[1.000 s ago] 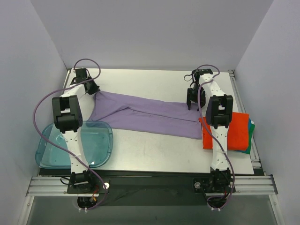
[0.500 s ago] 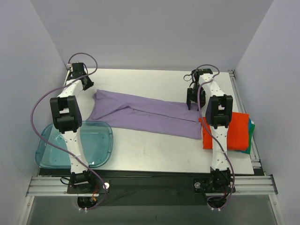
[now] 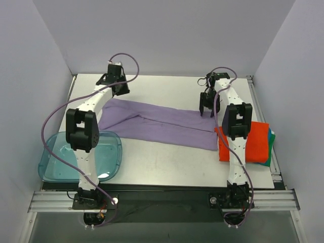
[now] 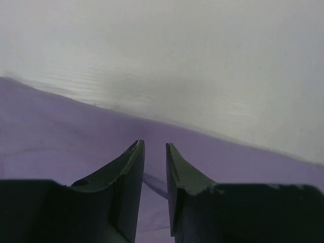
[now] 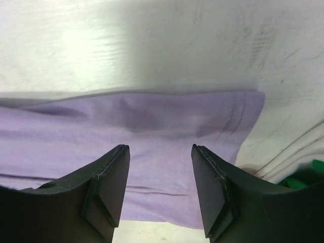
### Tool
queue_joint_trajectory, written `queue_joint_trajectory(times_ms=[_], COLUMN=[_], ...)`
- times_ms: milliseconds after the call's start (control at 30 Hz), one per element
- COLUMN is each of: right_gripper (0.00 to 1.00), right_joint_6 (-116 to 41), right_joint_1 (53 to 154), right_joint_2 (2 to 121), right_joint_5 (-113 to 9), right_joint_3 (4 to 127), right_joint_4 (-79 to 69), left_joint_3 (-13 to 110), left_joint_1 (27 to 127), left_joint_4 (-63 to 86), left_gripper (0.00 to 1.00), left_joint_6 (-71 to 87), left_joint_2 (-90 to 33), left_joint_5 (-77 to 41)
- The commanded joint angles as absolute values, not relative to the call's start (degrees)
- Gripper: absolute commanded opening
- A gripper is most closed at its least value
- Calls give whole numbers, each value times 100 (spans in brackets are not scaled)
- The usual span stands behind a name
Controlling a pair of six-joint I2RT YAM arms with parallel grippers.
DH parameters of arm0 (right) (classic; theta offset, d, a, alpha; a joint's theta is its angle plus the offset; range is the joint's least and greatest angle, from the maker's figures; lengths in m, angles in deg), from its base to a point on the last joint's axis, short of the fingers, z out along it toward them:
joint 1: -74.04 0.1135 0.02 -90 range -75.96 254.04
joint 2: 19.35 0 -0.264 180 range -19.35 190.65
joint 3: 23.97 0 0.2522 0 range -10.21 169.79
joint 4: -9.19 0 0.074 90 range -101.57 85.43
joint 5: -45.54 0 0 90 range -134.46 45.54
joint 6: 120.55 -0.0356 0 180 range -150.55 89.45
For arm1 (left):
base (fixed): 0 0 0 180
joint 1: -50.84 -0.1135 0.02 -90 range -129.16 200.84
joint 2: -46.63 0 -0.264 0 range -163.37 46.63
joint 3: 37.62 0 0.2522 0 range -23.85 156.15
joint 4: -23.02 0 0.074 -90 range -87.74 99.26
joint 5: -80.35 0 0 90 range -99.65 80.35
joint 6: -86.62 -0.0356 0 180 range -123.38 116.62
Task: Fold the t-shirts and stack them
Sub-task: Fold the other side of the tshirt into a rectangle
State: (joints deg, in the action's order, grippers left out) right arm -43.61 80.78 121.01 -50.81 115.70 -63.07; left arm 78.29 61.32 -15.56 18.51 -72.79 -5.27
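White tabletop. Lavender t-shirt lies spread across the middle. Orange-red t-shirt folded at right edge, atop green-teal t-shirt. Translucent blue tray at near-left corner.

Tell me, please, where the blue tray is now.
In the top view, the blue tray lies at the table's near-left corner, nearside of the lavender t-shirt.

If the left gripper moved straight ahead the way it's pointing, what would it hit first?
Probably the lavender t-shirt: from its wrist camera, purple cloth lies directly ahead of the left gripper, with bare table only beyond. How near the cloth is, I can't tell.
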Motion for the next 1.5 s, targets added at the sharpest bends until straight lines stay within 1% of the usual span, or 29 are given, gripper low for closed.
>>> queue_joint_trajectory(times_ms=[0,100,200,333,833,967,1333,1367,1433,1467], right_gripper=[53,53,52,52,52,52,52,52,52,52], right_joint_6=[-4408,-4373,-4347,-4312,-4312,-4320,-4276,-4285,-4277,-4276], right_joint_1=[8186,8256,8309,8353,8502,8520,8573,8573,8573,8581], right_joint_2=[11372,11214,11082,10942,10915,10889,10792,10800,10801,10783], right_joint_5=[-5264,-5299,-5317,-5343,-5431,-5413,-5404,-5404,-5404,-5404], right_joint_3=[11312,11065,10757,10441,10387,10344,10229,10221,10220,10220], right_joint_4=[-6373,-6302,-6241,-6162,-6144,-6144,-6144,-6144,-6144,-6144], left_joint_3=[7591,7590,7643,7459,7089,7002,6922,6931,6957,6966], left_joint_1=[6156,6209,6253,6288,6332,6332,6332,6332,6332,6332], left_joint_4=[-1913,-2009,-2255,-2229,-2203,-2106,-1957,-1957,-1974,-1992], left_gripper=[34,34,30,30,32,35,35,34,27,20], left_joint_6=[1858,2017,2122,2263,2123,2105,2044,2026,1991,1991], left_joint_2=[-7255,-7431,-7580,-7598,-7712,-7686,-7826,-7853,-7932,-7932], left_joint_5=[-938,-965,-895,-711,-341,-332,-385,-402,-464,-473])
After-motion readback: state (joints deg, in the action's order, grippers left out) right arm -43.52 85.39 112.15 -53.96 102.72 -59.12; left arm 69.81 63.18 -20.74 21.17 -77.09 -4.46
